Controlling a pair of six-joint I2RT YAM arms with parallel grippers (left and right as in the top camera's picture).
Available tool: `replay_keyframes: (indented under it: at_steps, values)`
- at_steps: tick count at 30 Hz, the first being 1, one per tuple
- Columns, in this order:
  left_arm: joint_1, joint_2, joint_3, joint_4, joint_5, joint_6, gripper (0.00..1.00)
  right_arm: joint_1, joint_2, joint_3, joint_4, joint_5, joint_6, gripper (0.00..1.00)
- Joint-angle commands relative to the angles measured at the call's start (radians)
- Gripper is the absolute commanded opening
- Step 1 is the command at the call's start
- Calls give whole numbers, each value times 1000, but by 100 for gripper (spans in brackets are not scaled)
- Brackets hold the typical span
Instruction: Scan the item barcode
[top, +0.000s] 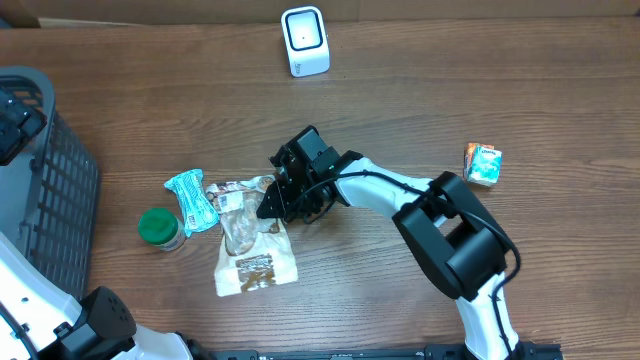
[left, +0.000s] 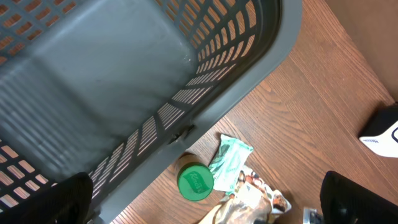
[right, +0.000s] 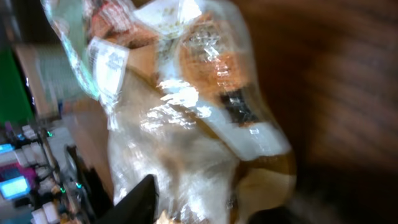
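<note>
A clear plastic bag of baked goods (top: 255, 245) with printed labels lies crumpled on the wooden table. My right gripper (top: 278, 205) is down at the bag's upper end. In the blurred right wrist view the bag (right: 186, 124) fills the frame, and the right gripper (right: 208, 208) has one dark finger (right: 140, 199) pressed against the plastic, its jaws closing on the bag. The white barcode scanner (top: 305, 40) stands at the table's far edge. My left gripper (left: 211, 205) hangs wide open over the basket's edge with nothing between its fingers.
A dark grey slotted basket (top: 50, 200) stands at the left. A green-lidded jar (top: 158, 227) and a teal packet (top: 192, 200) lie beside the bag. A small orange and teal carton (top: 482, 163) sits at the right.
</note>
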Motion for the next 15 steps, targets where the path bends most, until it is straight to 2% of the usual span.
replay_keyframes:
  at_steps: [1,2,3,10,15]
  values:
    - [-7,-2,0,-2,6,15,100,0,125,-35,-2,122,50,18]
    - [-7,-2,0,-2,6,15,100,-2,126,-35,1,122,56,7]
    - [-7,-2,0,-2,6,15,100,-2,126,-35,2,122,66,4]
    - [-7,-2,0,-2,6,15,100,-26,99,-26,-12,47,65,4]
    - [-7,-2,0,-2,6,15,100,-92,-39,-26,-69,-10,-8,4]
